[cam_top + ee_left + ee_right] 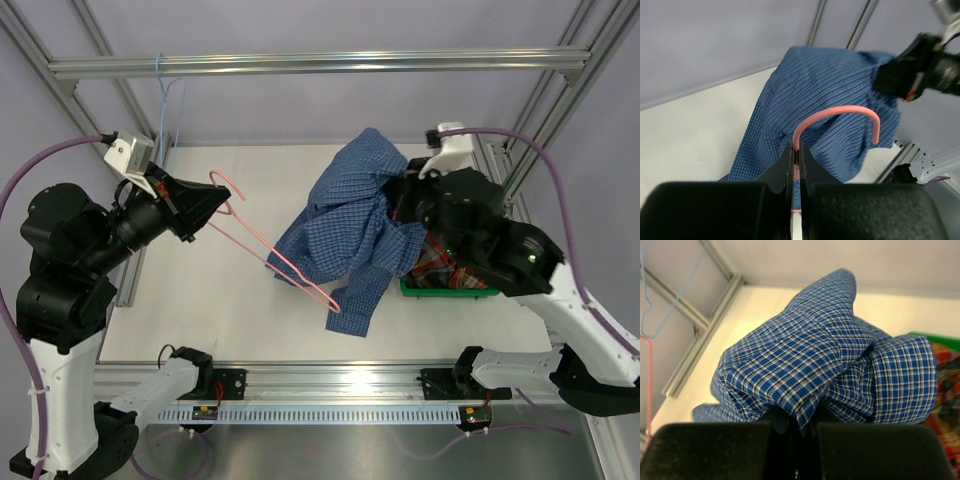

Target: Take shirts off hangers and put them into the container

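Pink hanger (840,109): left end effector's (796,150) pinch; blue shirt (340,225): right end effector's (799,432); two hangers (161,100), two shirts (440,265).

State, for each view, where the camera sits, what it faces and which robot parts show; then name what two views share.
Top: above and behind the bases, looking down on the table; both arms show.
Left wrist: on the left gripper, facing the blue shirt; its fingers pinch the pink hanger.
Right wrist: on the right gripper, shut on that shirt.
All share the shirt.

Bright, even overhead light, soft shadows, glare on front rail (350,381), wrist-cam fg blurry.
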{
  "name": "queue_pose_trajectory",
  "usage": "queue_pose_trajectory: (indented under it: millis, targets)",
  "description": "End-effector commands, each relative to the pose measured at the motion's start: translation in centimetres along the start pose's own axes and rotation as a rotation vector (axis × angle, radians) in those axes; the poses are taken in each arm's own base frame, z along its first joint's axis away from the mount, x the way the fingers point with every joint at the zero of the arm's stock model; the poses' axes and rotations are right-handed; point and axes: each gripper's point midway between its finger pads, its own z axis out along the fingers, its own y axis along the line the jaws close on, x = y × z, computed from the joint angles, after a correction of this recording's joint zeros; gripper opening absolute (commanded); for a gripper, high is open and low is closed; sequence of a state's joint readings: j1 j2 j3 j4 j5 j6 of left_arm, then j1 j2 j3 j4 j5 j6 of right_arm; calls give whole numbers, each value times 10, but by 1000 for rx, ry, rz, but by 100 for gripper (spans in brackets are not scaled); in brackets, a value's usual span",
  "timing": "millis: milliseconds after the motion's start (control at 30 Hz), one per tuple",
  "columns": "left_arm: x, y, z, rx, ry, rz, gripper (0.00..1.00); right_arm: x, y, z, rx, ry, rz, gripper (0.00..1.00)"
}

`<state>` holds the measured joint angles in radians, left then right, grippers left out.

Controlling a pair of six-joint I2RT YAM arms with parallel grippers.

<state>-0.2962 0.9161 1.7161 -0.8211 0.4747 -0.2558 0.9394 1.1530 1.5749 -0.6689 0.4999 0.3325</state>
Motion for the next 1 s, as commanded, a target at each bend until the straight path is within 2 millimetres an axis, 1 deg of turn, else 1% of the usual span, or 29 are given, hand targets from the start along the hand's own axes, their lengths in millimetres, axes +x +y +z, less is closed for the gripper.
queue_pose_trajectory:
  millis: [0,33,67,133,167,233,267,300,333,367,400,433,467,500,533,600,633,733,767,800,833,933,967]
  targets:
    - [-13,-9,4,51,-43,5,0,-47,-42,-37,151,-91,-117,0]
    - [-14,-9,5,54,-42,3,0,-58,-47,-44,173,-118,-123,0]
    - [-14,-10,5,59,-45,2,0,-80,-51,-57,184,-170,-111,0]
    - [-16,-13,5,75,-48,-2,0,-102,-60,-69,227,-219,-144,0]
    - [-16,-12,8,78,-43,-7,0,-122,-65,-82,244,-270,-126,0]
    - [-16,-13,10,86,-41,-14,0,-142,-73,-93,291,-309,-179,0]
    - [-15,-14,11,92,-39,-17,0,-160,-76,-105,303,-363,-160,0]
    - [-17,-15,11,96,-47,-20,0,-169,-79,-110,317,-384,-213,0]
    - [-16,-15,12,100,-43,-24,0,-178,-81,-116,321,-411,-227,0]
    - [-15,-15,13,103,-42,-27,0,-194,-83,-123,344,-473,-198,0]
    - [-17,-15,13,106,-47,-28,0,-202,-85,-128,362,-493,-250,0]
    - [-17,-15,14,108,-48,-28,0,-210,-86,-133,367,-521,-262,0]
    - [-17,-15,14,108,-48,-30,0,-224,-86,-141,376,-581,-232,0]
    - [-17,-15,15,109,-47,-30,0,-233,-88,-146,396,-608,-269,0]
    - [-16,-16,15,114,-46,-30,0,-248,-87,-153,406,-663,-249,0]
    - [-15,-14,16,110,-40,-34,0,-263,-85,-160,416,-707,-284,0]
    - [-15,-15,15,113,-42,-32,0,-277,-81,-166,404,-759,-281,0]
    - [-13,-15,15,115,-40,-33,0,-298,-76,-173,424,-813,-315,0]
    - [-13,-15,15,117,-41,-32,0,-302,-74,-173,430,-818,-362,0]
    - [-11,-14,17,114,-36,-35,0,-304,-69,-167,434,-817,-387,0]
    - [-11,-14,16,118,-38,-33,0,-311,-69,-171,444,-851,-388,0]
    - [-8,-15,16,125,-36,-34,0,-317,-67,-165,464,-866,-440,0]
    - [-8,-15,16,127,-36,-32,0,-320,-74,-165,479,-875,-428,0]
